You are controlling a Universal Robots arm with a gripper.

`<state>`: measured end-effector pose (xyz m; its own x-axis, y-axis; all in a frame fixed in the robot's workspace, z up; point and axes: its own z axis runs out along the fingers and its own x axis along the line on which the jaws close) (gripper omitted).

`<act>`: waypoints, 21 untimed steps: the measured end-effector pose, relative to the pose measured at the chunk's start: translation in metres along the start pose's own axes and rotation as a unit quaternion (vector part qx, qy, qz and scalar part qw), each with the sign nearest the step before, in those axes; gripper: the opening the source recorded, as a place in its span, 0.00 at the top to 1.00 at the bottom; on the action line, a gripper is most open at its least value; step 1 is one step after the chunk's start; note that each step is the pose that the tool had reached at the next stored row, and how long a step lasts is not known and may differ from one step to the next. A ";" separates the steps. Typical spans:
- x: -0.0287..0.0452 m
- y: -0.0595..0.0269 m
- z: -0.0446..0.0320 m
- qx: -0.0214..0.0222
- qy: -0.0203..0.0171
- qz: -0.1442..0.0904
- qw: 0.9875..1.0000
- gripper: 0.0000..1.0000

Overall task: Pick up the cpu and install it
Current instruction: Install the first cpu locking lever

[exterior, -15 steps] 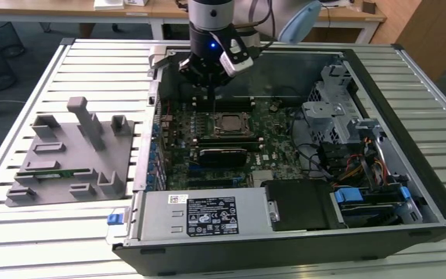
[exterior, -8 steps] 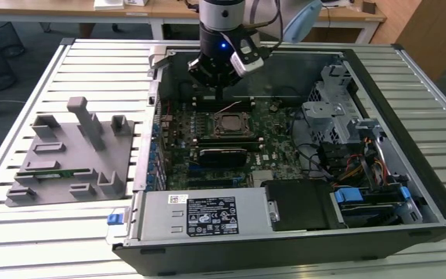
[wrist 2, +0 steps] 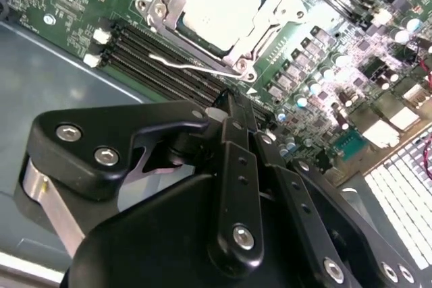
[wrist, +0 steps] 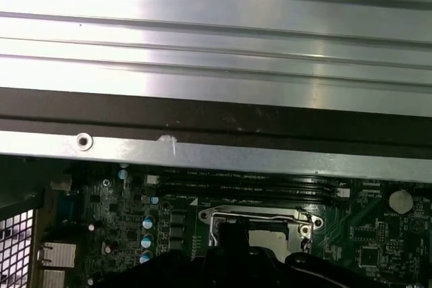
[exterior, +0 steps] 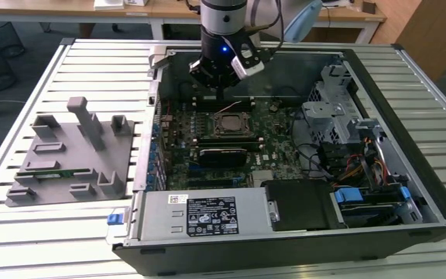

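The cpu (wrist 2: pixel 223 3) lies flat, silver top up, inside the metal socket frame (wrist 2: pixel 159 11) on the green motherboard (exterior: pixel 273 152). In the exterior view the socket (exterior: pixel 229 124) sits mid-board, and my gripper (exterior: pixel 220 93) hangs just behind it, above the memory slots (wrist 2: pixel 155 65). The fingers (wrist 2: pixel 236 160) are pressed together and hold nothing. In the first wrist view the cpu (wrist: pixel 268 237) peeks out past my gripper (wrist: pixel 229 237), which hides its near part.
The open computer case (exterior: pixel 378 75) lies on a slatted metal table (exterior: pixel 21 221). A grey fixture tray (exterior: pixel 68 151) with a green memory stick (exterior: pixel 53 173) stands at the exterior view's left. A power supply (exterior: pixel 200 215), a drive cage (exterior: pixel 339 110) and cables (exterior: pixel 355 165) crowd the case.
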<state>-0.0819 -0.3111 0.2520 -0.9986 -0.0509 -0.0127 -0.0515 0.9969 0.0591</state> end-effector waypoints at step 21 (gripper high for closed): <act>-0.0041 -0.0009 0.0102 -0.007 0.000 0.000 1.000 0.89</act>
<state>-0.0777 -0.3112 0.2419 -0.9986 -0.0508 -0.0132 -0.0516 0.9960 0.0726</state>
